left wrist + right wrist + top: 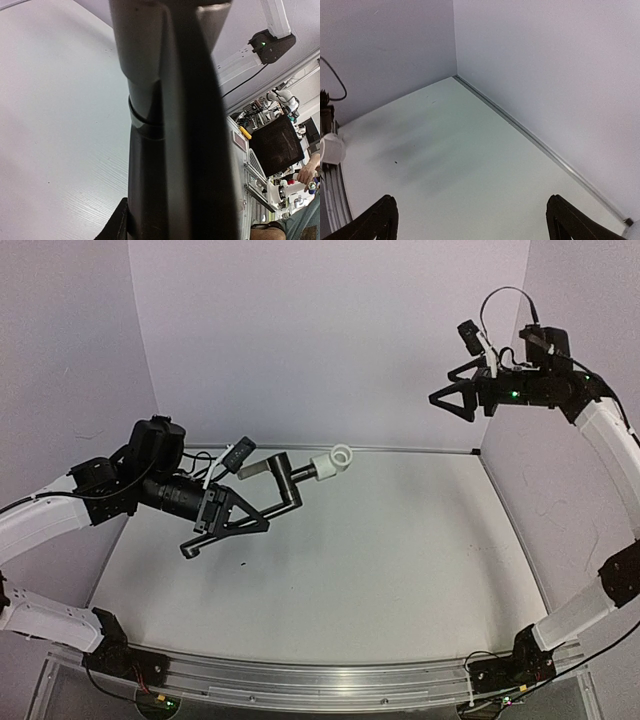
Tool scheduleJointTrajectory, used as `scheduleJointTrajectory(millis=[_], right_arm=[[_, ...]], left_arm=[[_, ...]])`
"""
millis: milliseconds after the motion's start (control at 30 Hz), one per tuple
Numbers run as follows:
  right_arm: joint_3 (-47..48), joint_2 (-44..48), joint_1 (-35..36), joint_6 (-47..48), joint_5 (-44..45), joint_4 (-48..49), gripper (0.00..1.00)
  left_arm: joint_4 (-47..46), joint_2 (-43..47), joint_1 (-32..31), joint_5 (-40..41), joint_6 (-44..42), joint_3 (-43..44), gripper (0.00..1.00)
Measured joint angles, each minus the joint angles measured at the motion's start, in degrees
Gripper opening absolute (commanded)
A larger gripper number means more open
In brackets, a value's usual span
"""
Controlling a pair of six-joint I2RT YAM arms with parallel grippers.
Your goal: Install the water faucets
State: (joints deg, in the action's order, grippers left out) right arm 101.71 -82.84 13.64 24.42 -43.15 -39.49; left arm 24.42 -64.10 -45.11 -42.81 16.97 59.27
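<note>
Top external view: I am holding the black pipe (291,483) in the left gripper (262,515), jaws clenching it, above the table (400,560) at centre-left, white fitting (337,462) leading, probably for mating. The right gripper (450,400) is hanging upper right, jaws released.

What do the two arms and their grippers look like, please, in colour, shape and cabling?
The left arm and right arm have white link shells and black joint housings. The left gripper and right gripper are black, their fingers skeletal triangular frames. A thin black cable loops above the right wrist, where a green light glows.
</note>
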Motion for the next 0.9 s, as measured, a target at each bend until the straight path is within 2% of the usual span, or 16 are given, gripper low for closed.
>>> scheduleJointTrajectory(millis=[133, 333, 500, 700, 900], right_arm=[[4.80, -0.88, 7.01, 10.23, 3.37, -7.88, 0.98], [-1.19, 0.21, 20.14, 17.92, 6.78, -13.45, 0.98], [-2.21, 1.70, 22.42, 21.03, 7.98, -13.61, 0.98], [-2.73, 3.86, 24.04, 23.48, 8.22, -9.39, 0.98], [-2.74, 3.76, 26.61, 23.49, 6.82, -7.51, 0.94]], left_arm=[[-1.14, -0.53, 0.08, -3.62, 1.40, 0.92, 0.00], [-4.59, -1.61, 0.08, -7.99, 3.03, 1.85, 0.00], [-5.31, -2.38, 0.08, -11.25, 3.51, 1.90, 0.00], [-5.38, -5.28, 0.08, -15.01, 3.69, 2.87, 0.00], [-5.33, -5.67, 0.08, -15.96, 3.45, 3.09, 0.00]])
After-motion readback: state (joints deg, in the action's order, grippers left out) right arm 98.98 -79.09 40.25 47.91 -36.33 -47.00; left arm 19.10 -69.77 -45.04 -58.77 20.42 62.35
